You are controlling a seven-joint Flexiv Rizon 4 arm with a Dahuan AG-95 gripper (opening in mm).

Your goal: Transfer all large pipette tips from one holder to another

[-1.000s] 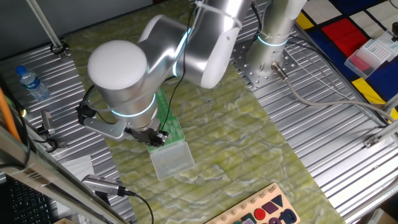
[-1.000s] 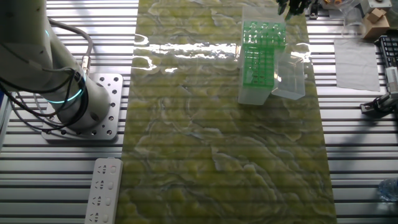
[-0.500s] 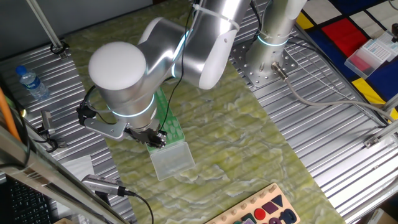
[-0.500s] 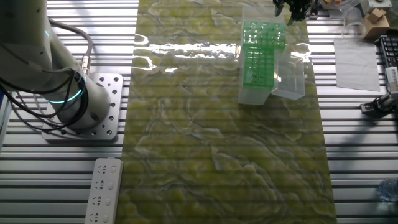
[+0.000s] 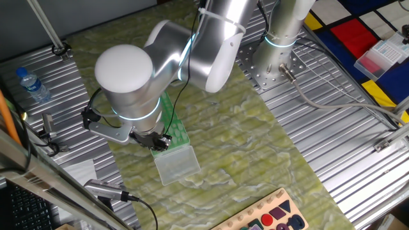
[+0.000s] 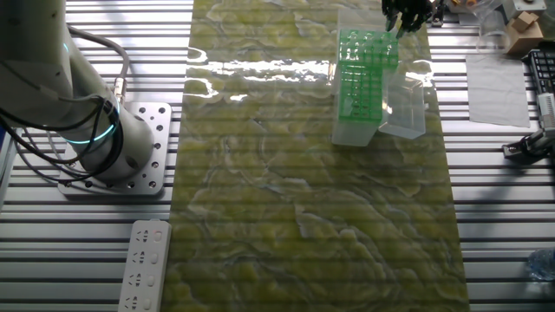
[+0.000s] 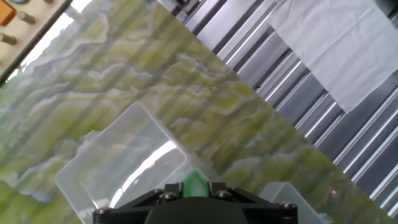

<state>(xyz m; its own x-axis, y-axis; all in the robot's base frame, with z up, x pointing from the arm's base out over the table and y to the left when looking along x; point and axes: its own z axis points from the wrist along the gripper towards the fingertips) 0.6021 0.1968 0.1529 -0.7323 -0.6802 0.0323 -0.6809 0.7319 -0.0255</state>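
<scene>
**Hovering over the green rack's far end**

Looking through one fixed view, I see the hand (image 5: 157, 142) hanging under the big silver arm (image 5: 167, 61), right above the end of the green rack (image 5: 172, 121) where it meets the clear lid (image 5: 176, 163). Most of the rack sits hidden beneath the wrist. From the other fixed view, only the dark fingertips of the hand (image 6: 405, 12) show at the top edge, just past the upper end of the green rack (image 6: 362, 76), with a gap between them and the rack.

The fingers are partly apart, though the arm blocks them in one view and they are small and dark in the other. In the hand view, the black hand body (image 7: 205, 202) fills the bottom edge, with a bit of green (image 7: 195, 184) showing at its middle, too close and blurred for me to say what it is.

The large pipette tips themselves are too small for me to pick out; the green rack below the hand is all I can place. The clear lid (image 7: 121, 165) lies flat on the marbled green counter (image 7: 112, 81), just ahead of the hand. Beside the counter mat, a white sheet (image 7: 345, 43) rests on ribbed metal.
</scene>
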